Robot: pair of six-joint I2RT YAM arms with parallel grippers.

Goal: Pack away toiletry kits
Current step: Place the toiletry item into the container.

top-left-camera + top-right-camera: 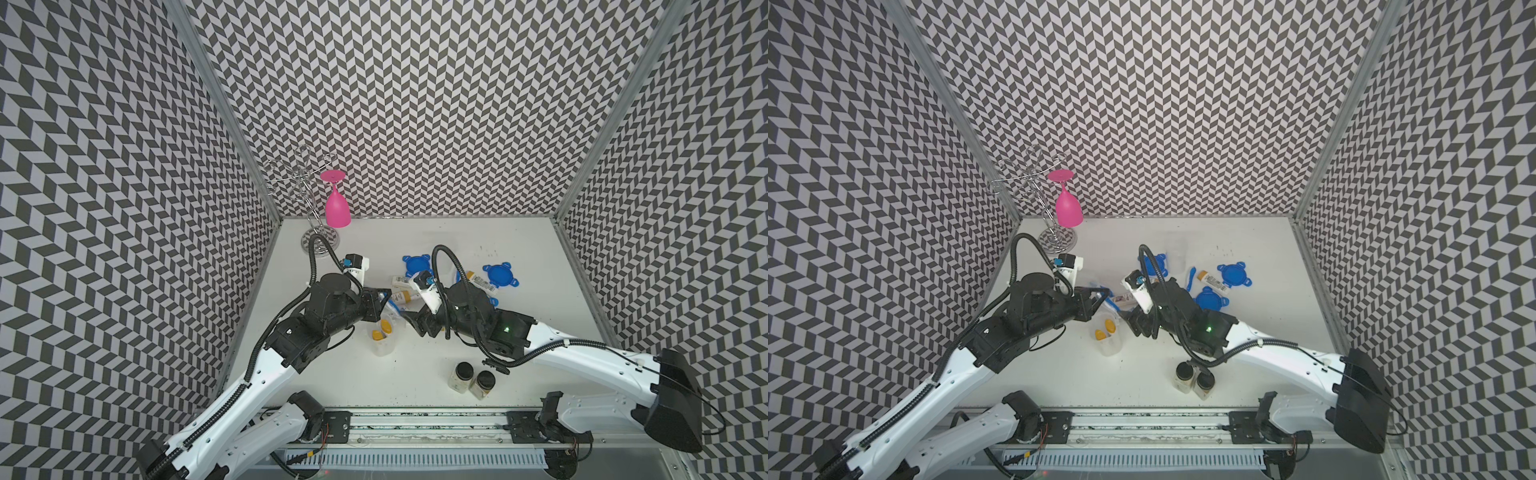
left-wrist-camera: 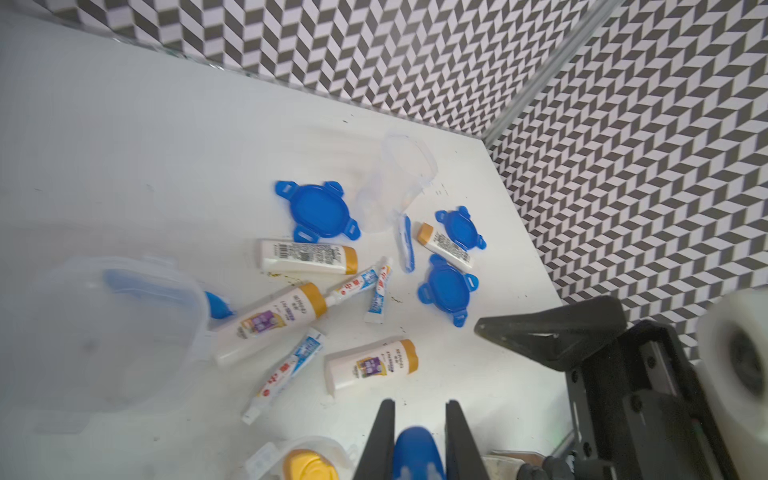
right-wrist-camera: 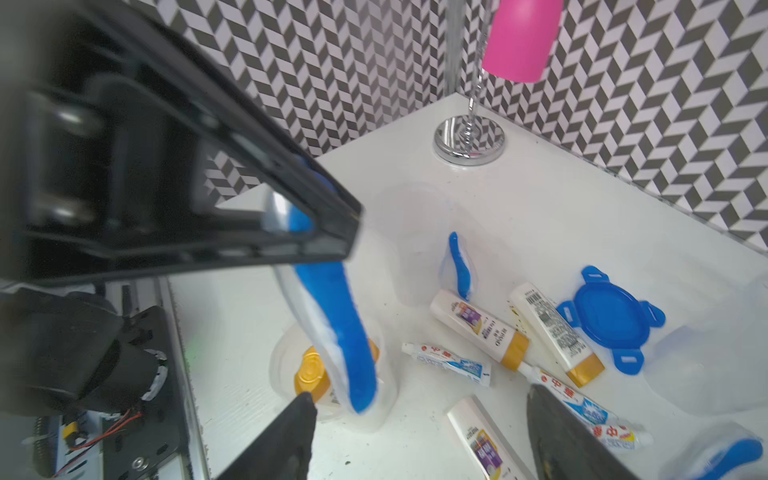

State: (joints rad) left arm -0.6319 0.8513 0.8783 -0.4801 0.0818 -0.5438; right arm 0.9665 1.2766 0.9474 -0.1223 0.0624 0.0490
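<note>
My left gripper (image 2: 419,405) is shut on a blue toothbrush (image 2: 417,453). The right wrist view shows that toothbrush (image 3: 336,328) hanging over an upright clear tub (image 3: 374,399) with gold-capped white bottles (image 3: 309,374) inside. My right gripper (image 3: 419,392) stands open beside that tub with nothing between its fingers. Loose bottles (image 2: 307,257), toothpaste tubes (image 2: 286,374), another toothbrush (image 2: 405,243) and three blue lids (image 2: 316,210) lie behind. In both top views the grippers (image 1: 386,297) (image 1: 409,320) face each other above the tub (image 1: 382,336).
A second clear tub (image 2: 116,332) stands near the left gripper with a toothbrush showing through it; a third tub (image 2: 399,178) sits further back. Two black-capped jars (image 1: 473,380) stand near the front edge. A pink wine glass (image 1: 337,205) hangs on a wire rack (image 1: 307,183) in the back left corner.
</note>
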